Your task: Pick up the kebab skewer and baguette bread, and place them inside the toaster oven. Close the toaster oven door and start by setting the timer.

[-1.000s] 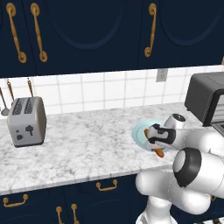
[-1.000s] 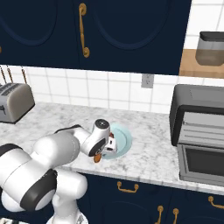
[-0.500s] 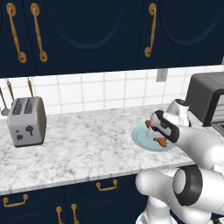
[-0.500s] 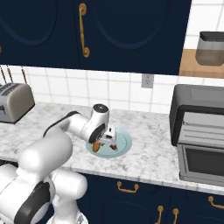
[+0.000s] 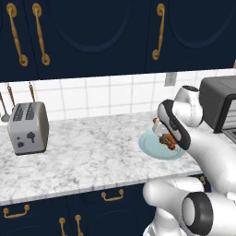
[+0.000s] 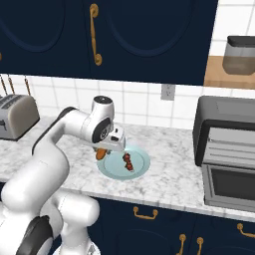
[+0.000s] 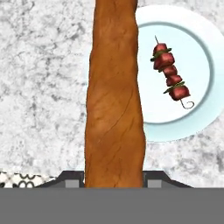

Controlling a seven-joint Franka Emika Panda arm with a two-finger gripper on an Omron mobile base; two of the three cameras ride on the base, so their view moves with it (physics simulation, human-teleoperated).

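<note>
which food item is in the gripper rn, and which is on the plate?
The baguette bread, the long smooth orange-brown loaf, is clamped in the gripper. The kebab skewer, the short stick of red meat chunks, lies on the pale blue plate.

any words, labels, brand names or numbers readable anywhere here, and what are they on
None can be read.
The silver toaster shows only a small dark lever mark, no lettering.
The toaster oven front carries no legible text.
The plate and baguette bread are unmarked.
</note>
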